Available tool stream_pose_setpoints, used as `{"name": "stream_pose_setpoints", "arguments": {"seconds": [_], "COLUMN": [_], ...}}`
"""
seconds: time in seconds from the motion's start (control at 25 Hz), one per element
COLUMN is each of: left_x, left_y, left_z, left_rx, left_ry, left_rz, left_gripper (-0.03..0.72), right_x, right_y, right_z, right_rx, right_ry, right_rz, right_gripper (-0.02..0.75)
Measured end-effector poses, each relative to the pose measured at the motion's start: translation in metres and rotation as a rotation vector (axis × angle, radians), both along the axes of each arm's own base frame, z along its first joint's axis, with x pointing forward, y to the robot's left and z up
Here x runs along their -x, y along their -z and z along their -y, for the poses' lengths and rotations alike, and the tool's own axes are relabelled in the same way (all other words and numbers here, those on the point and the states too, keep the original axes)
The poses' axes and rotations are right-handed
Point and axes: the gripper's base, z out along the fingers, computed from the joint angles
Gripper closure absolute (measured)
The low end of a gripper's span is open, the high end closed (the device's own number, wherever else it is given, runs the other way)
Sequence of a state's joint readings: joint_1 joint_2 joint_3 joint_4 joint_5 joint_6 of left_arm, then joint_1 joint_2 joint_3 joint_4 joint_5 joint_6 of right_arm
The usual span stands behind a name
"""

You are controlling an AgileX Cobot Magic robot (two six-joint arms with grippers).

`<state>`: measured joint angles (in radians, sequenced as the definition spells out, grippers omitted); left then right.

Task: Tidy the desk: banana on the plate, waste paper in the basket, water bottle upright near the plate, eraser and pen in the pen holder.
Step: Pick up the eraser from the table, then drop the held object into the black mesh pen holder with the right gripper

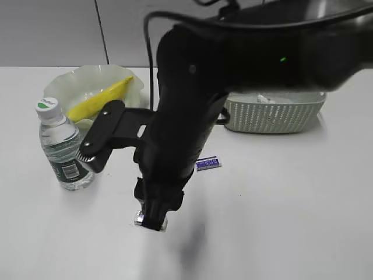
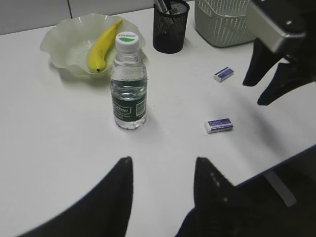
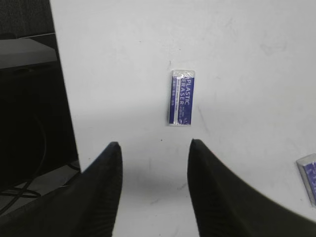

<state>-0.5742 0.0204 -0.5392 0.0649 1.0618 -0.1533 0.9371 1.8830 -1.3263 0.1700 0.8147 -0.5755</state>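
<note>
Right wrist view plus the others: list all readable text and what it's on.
"PLASTIC ERASER": white-and-blue wrapped rectangular eraser, right wrist view; smaller print unreadable.
Second blue-and-white eraser: too small to read.
Clear plastic water bottle: white cap logo and dark green label text blurred, barcode unreadable.

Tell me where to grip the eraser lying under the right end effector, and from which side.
Take the eraser from straight above, across its two long edges at mid-length. It lies flat on the desk with its printed face up, so only the narrow width fits between the fingers. The right end effector is open above the desk, with the eraser's long axis running along its approach line.
</note>
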Motion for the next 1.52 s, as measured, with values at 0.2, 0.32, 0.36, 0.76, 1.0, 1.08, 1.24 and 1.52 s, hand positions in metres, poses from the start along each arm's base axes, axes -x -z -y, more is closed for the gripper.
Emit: {"name": "stream_pose_setpoints", "arguments": {"seconds": [0.2,0.32,0.36,0.76,1.0,1.08,1.24,1.52], "left_x": [0.0,0.0,0.0,0.0,0.0,0.0,0.0,0.0], "left_y": [0.0,0.0,0.0,0.0,0.0,0.0,0.0,0.0], "left_z": [0.0,0.0,0.0,0.0,0.0,0.0,0.0,0.0], "left_rx": [0.0,0.0,0.0,0.001,0.001,0.001,0.001,0.001], "left_ry": [0.0,0.0,0.0,0.001,0.001,0.001,0.001,0.001], "left_rz": [0.0,0.0,0.0,0.0,0.0,0.0,0.0,0.0], "left_gripper": [0.379,0.379,0.379,0.379,0.379,0.379,0.379,0.379], "right_x": [-0.014,-0.018,-0.019,-0.028,-0.031,-0.033,-0.044,-0.101], "right_y": [0.04,0.058,0.063,0.099,0.101,0.096,0.068,-0.023], "right_z": [-0.018,-0.025,-0.026,-0.03,-0.032,-0.035,-0.044,-0.024], "right_rx": [0.05,0.071,0.079,0.144,0.159,0.159,0.107,-0.125], "right_ry": [0.013,0.031,0.045,0.113,0.14,0.141,0.192,0.451], "right_rz": [-0.038,-0.059,-0.067,-0.075,-0.071,-0.071,-0.018,0.258], "right_gripper": [0.375,0.375,0.375,0.386,0.534,0.534,0.534,0.534]}}
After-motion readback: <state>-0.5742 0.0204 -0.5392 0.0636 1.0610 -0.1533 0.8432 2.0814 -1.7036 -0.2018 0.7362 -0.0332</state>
